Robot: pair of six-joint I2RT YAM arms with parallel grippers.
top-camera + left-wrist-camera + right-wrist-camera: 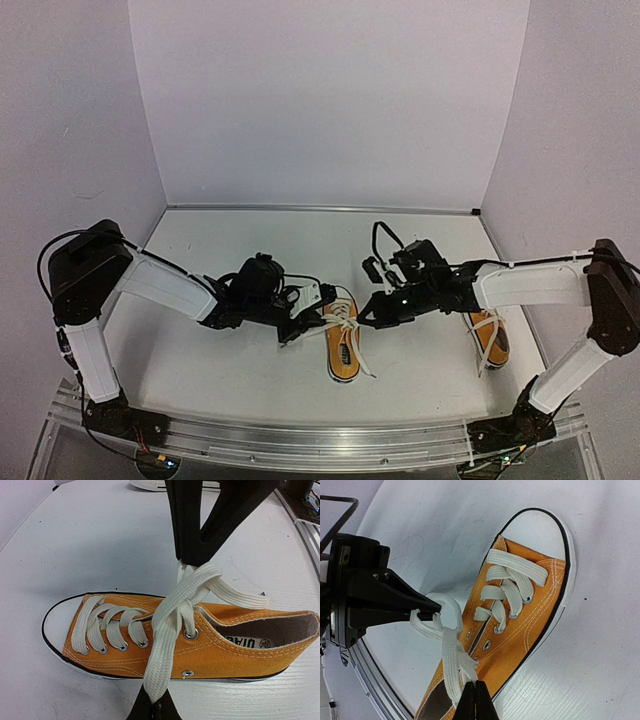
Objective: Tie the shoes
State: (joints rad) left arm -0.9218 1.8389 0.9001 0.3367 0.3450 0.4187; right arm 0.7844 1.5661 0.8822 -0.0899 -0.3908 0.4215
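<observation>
Gripping laces (167, 625) of shoe (225, 652): L claw (152, 700) + R claw (476, 687); white table (220, 370), lilac walls (320, 100).

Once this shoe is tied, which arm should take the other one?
Right, probably. The second shoe lies partly under the right forearm, far from the left gripper. For now that and the right gripper are shut on the middle shoe's laces.

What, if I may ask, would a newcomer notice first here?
The orange sneaker in the middle, its white laces crossed and pulled opposite ways by the left gripper and right gripper, both shut on them. A second sneaker lies to the right, under the right arm.
</observation>
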